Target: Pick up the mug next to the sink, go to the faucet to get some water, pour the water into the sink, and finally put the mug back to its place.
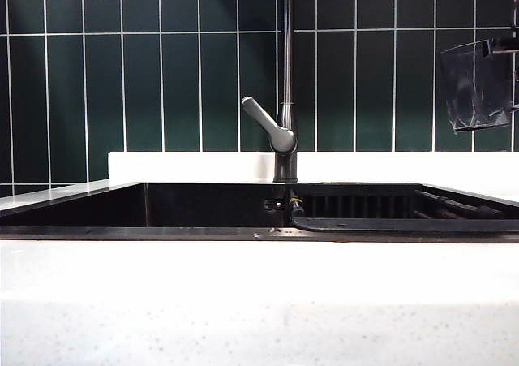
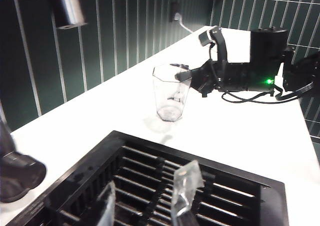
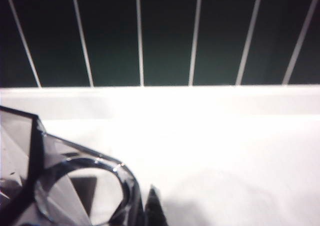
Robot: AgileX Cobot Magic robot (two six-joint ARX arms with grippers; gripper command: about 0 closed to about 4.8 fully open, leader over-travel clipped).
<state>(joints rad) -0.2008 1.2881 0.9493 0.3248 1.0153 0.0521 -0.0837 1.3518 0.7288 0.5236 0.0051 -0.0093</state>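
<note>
Mug [image 1: 478, 86] is up in the air at the far right, tilted a touch, its base above the white table [image 2: 240, 136]. My right pincer [image 2: 186, 75] is clenched on the mug by its handle side; the wrist view shows the rim and handle right up close. The faucet [image 1: 286, 74] stands well to the left of it, behind the black sink [image 1: 203, 232]. My left pincer [image 2: 150, 178] hangs over the ribbed rack [image 2: 225, 196], fingers apart, gripping nothing.
</note>
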